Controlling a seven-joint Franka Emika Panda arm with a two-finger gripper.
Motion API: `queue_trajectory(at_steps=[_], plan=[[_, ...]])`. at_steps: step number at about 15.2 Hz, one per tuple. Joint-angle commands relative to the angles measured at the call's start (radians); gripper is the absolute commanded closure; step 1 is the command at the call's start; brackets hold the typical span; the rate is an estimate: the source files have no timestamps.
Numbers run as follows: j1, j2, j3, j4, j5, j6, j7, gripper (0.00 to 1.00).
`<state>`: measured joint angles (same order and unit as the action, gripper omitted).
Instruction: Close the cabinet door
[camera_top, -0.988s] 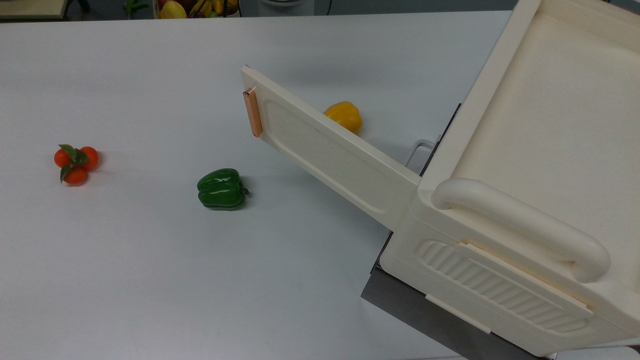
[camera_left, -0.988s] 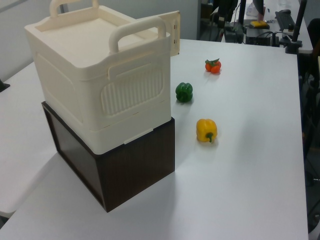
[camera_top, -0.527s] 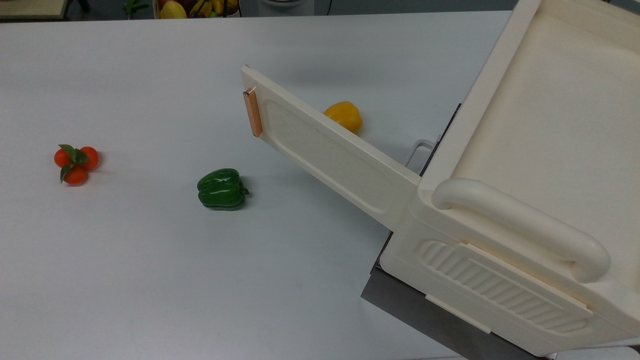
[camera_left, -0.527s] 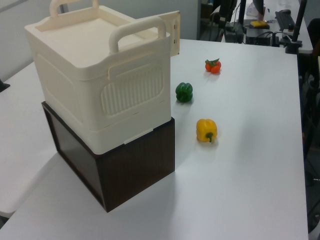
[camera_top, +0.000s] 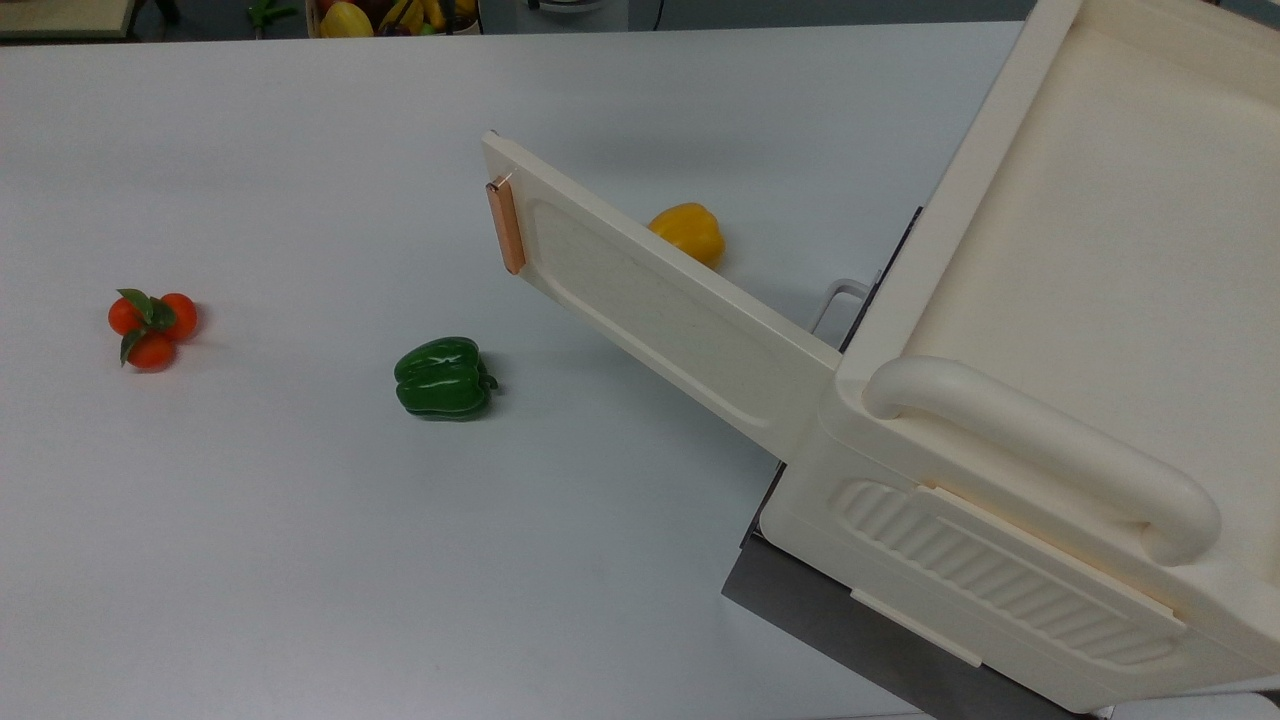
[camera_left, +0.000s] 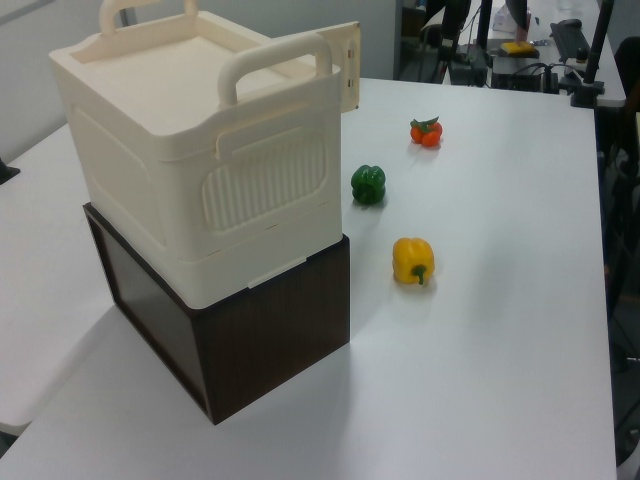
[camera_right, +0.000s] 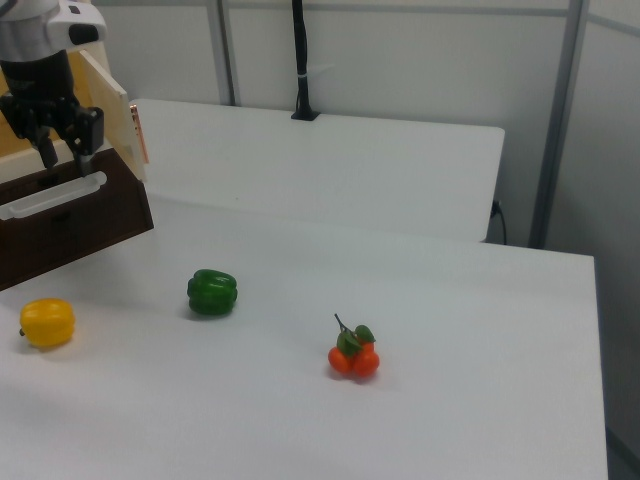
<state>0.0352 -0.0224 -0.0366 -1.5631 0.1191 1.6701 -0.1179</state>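
Cabinet: the cabinet (camera_top: 1080, 300) fills the right side of the top view, a big cream box with a thick tubular handle and a ribbed side panel, standing on a dark base (camera_left: 250, 350) that reads as dark brown in the left view.
Cabinet door: the cabinet door (camera_top: 660, 310) stands open, swung out from the cabinet's corner toward the upper middle of the top view; its copper bar handle (camera_top: 506, 225) sits at the free end, farthest from the cabinet. In the right view the door (camera_right: 105, 100) shows edge-on at the upper left.
Gripper: the gripper (camera_right: 62, 150) hangs at the upper left of the right view, pointing down, just above a pale bar handle (camera_right: 50, 195) on the dark base, beside the open door.
Jaws: more than half open, holding nothing (a wide gap shows between the dark fingertips).
Yellow pepper: the yellow pepper (camera_top: 688, 232) lies on the tabletop (camera_top: 250, 550), partly hidden behind the door in the top view.
Green pepper: the green pepper (camera_top: 443, 378) lies left of centre in the top view, well apart from the door.
Tomatoes: a cluster of red tomatoes (camera_top: 152, 325) with green leaves sits at the far left of the top view.
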Motion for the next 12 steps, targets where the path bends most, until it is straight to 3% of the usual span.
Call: queue_trajectory(at_steps=[1, 10, 12], plan=[[-0.021, -0.011, -0.011, -0.025, 0.091, 0.046, -0.037, 1.00], [-0.081, 0.045, -0.014, -0.031, 0.158, 0.311, -0.022, 1.00], [-0.100, 0.077, -0.014, -0.031, 0.232, 0.429, -0.023, 1.00]])
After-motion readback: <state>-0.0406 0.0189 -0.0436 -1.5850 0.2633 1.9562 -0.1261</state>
